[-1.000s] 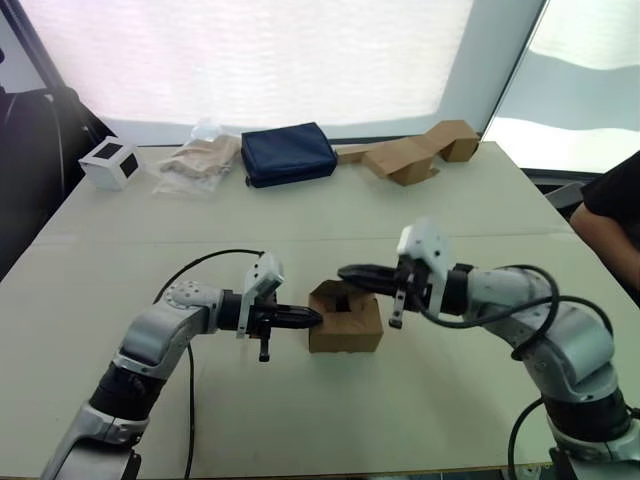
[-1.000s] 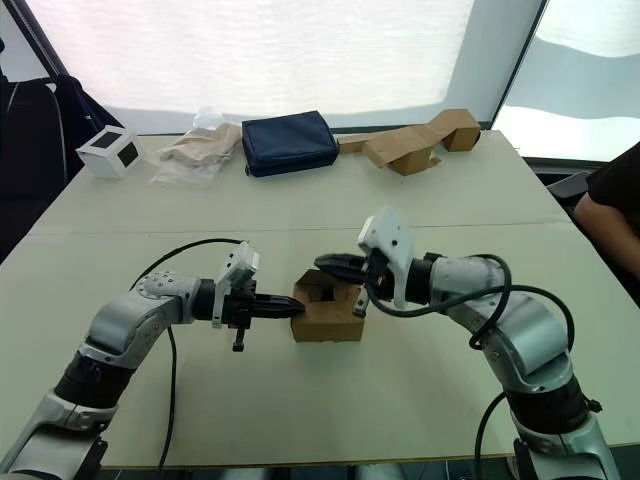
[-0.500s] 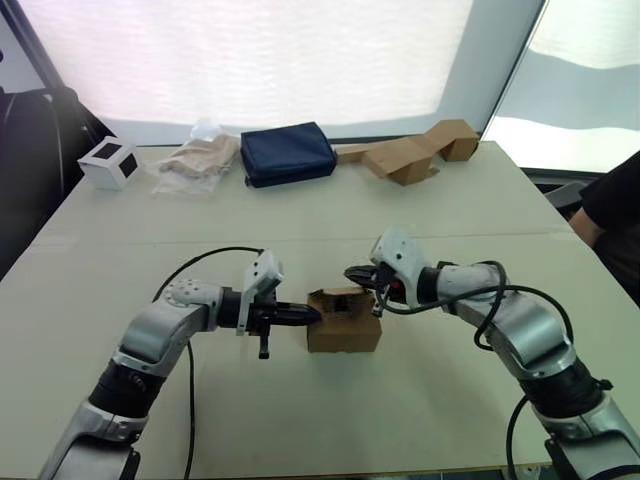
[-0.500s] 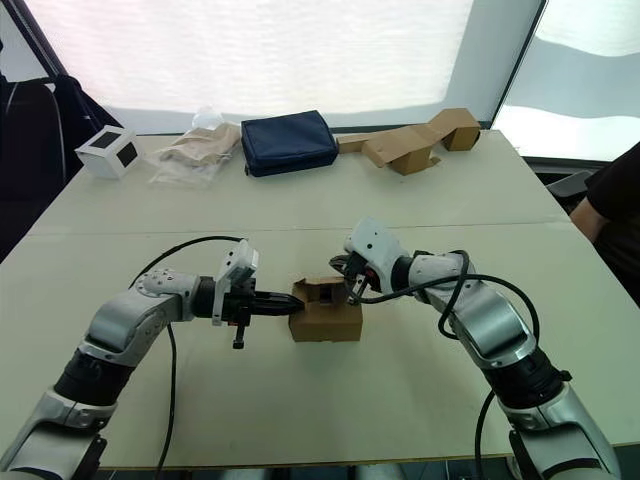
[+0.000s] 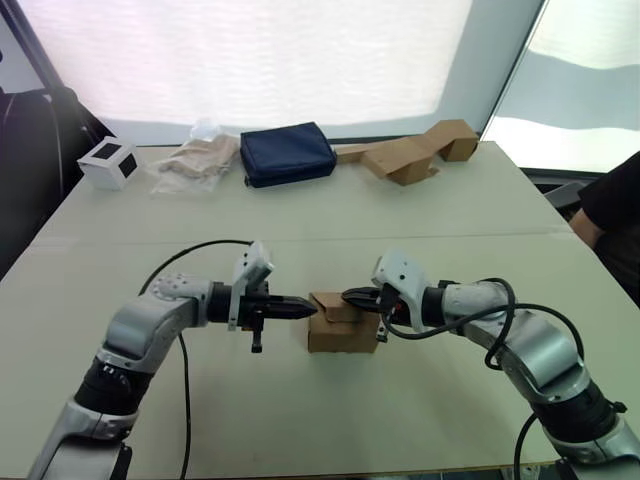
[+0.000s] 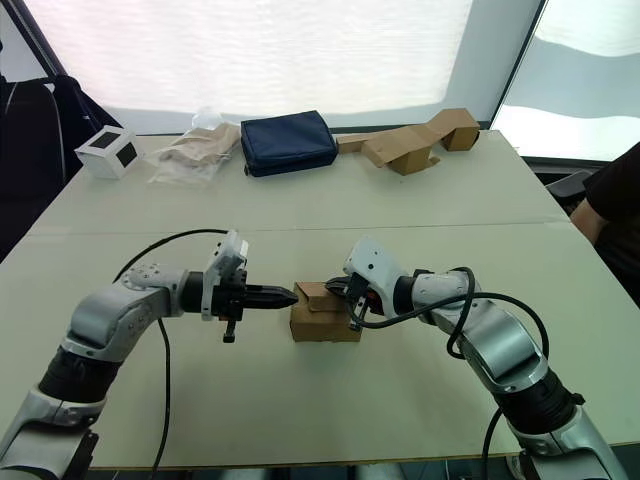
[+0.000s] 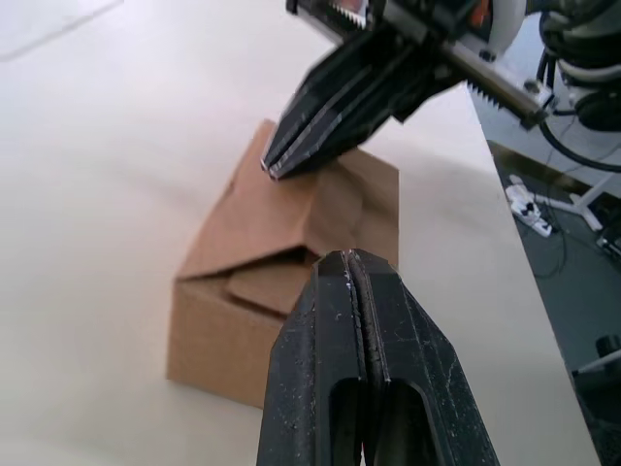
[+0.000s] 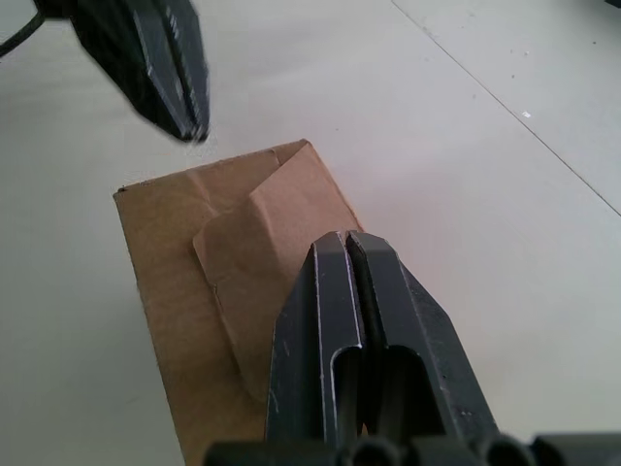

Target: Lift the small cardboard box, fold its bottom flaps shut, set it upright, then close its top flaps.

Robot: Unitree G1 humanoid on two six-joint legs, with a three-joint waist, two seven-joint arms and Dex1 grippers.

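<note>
While the small cardboard box [image 5: 344, 324] sits upright, both clenched, empty grippers flank its top flaps [image 8: 254, 254]: left gripper [image 5: 306, 306], right gripper [image 5: 348, 296].

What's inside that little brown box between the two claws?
Nothing shows: the small cardboard box has its top flaps folded over it, under the right gripper, hiding its inside.

Both arms are stretched forward and turned inward over the table, so the two grippers point at each other, tip toward tip, with a small gap between them. The left gripper [image 5: 303, 307] has its two black fingers pressed together. The right gripper [image 5: 348, 295] also has its fingers closed flat together.
</note>
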